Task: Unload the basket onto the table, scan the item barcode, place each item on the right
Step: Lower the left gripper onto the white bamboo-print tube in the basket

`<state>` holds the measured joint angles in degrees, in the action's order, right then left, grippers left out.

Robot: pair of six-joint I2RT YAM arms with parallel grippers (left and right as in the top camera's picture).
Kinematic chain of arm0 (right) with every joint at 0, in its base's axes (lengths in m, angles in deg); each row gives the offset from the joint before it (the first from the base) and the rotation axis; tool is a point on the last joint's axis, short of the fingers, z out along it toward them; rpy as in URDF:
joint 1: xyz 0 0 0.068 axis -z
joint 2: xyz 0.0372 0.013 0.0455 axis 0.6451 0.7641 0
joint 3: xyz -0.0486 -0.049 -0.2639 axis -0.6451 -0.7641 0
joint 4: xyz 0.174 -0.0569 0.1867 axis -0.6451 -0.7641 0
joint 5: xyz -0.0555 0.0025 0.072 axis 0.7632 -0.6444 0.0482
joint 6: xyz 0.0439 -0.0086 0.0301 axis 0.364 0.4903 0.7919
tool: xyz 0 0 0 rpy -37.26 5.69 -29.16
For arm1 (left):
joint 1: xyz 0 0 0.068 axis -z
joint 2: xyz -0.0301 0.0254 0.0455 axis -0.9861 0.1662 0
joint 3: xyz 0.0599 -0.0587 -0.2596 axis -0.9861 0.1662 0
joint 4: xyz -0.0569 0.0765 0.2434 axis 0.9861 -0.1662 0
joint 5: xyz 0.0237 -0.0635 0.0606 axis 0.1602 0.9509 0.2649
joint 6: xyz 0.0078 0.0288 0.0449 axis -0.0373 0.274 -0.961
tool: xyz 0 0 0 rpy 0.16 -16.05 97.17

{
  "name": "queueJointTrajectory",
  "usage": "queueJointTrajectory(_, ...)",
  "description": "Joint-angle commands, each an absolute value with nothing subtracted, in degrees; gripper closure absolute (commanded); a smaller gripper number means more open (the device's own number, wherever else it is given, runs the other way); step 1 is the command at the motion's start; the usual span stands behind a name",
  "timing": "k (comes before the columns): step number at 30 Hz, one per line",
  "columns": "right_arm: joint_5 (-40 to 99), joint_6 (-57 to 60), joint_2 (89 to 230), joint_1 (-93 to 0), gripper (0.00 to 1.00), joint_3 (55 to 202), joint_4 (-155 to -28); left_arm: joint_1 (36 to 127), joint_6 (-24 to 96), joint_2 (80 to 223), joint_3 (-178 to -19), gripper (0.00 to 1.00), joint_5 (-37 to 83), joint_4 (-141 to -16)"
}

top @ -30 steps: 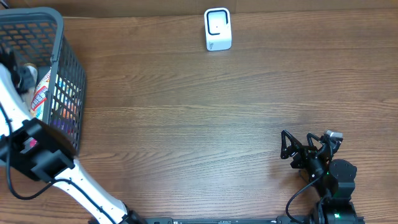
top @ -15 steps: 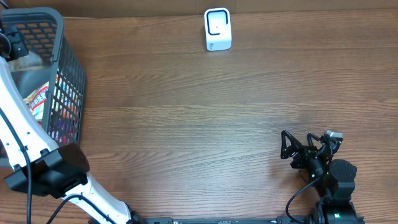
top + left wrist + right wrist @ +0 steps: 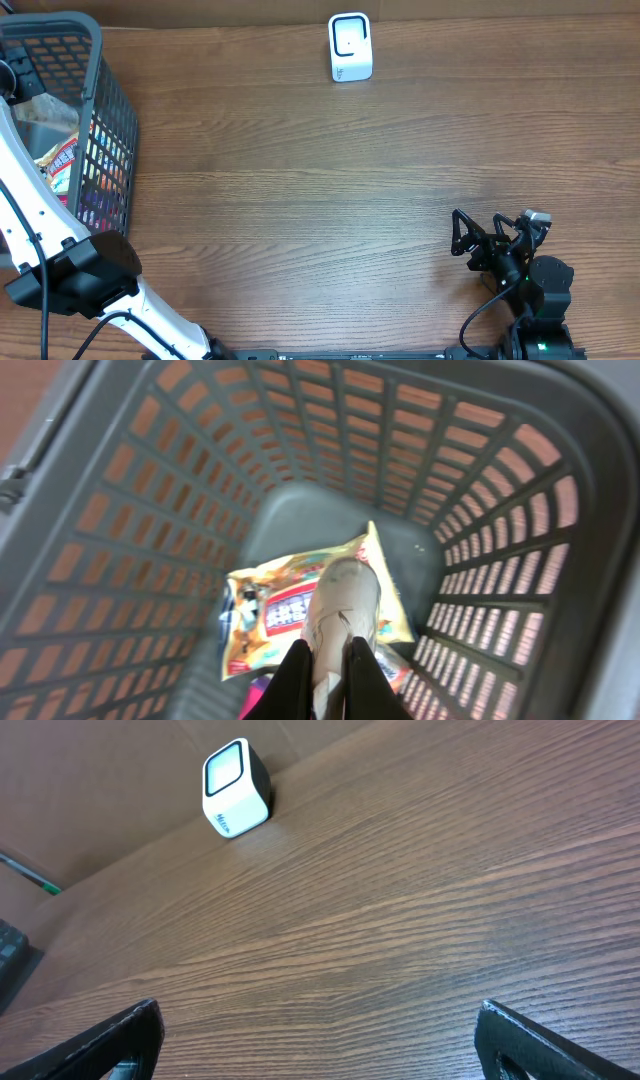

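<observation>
My left claw (image 3: 328, 678) is clenched on a pale packet (image 3: 345, 600) that sticks out just ahead of its tips inside the basket (image 3: 500, 490), with a yellow snack bag (image 3: 270, 615) beyond it. My right claw (image 3: 488, 240) is spread wide over the bench (image 3: 320, 200), the scanner (image 3: 350, 47) well ahead of it.

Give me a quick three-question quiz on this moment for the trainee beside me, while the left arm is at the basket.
1. True or false: the left gripper is shut on a pale pouch above the floor of the grey basket.
2. Where is the barcode scanner? A) upright near the far edge of the table; B) inside the basket; C) between the right arm's fingers.
3. Fill in: the right gripper stands ___ and holds nothing.

Key: 1 true; 2 A; 3 open.
</observation>
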<state>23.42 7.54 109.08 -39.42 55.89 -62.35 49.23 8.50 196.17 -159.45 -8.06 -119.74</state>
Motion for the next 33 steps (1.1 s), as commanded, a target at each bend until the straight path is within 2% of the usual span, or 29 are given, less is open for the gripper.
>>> queueJointTrajectory(1, 23.7, 7.8, 109.1, -39.4, 0.00, 55.3, -62.3, 49.5, 9.9, 193.3, -160.4, 0.96, -3.8, -118.9)
queueJointTrajectory(15, 23.7, 7.8, 109.1, -39.4, 0.00, 55.3, -62.3, 51.4, 10.0, 179.6, -160.4, 0.96, 4.5, -114.9)
queueJointTrajectory(21, 23.2, 7.8, 109.1, -39.4, 0.00, 55.3, -62.3, 51.1, 11.2, 177.5, -160.4, 0.96, 0.6, -115.8)
queueJointTrajectory(22, 22.9, 7.8, 109.1, -39.4, 0.00, 55.3, -62.3, 51.1, 12.4, 177.8, -160.4, 0.89, -1.0, -116.2)
queueJointTrajectory(26, 22.8, 7.8, 109.1, -39.4, 0.00, 55.3, -62.3, 49.7, 19.3, 180.0, -160.4, 0.11, -6.0, -116.6)
queueJointTrajectory(27, 22.8, 7.8, 109.2, -39.4, 0.00, 55.3, -62.3, 49.1, 21.0, 180.7, -160.4, 0.00, -6.0, -116.7)
queueJointTrajectory(33, 22.8, 7.8, 110.8, -39.4, 0.00, 55.3, -62.3, 45.7, 24.5, 186.5, -160.4, 0.00, -5.9, -119.0)
